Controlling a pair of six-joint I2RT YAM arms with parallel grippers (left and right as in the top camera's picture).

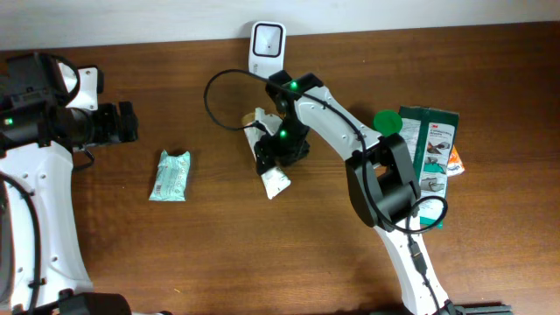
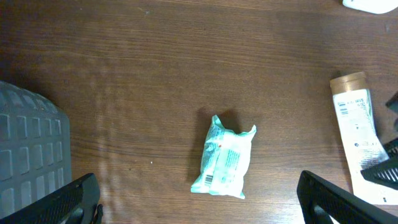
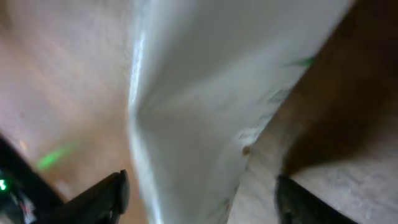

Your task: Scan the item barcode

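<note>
We see the white tube lying mid-tabletop, just near of the scanner at the far edge. Right hand straddles it, spread apart, not clamped. Left hand hangs wide apart at the left, with a teal packet between it and the tube.

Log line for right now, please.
right gripper: open, astride white tube | white tube: on table near scanner | left gripper: open, empty | teal packet: lying apart
</note>
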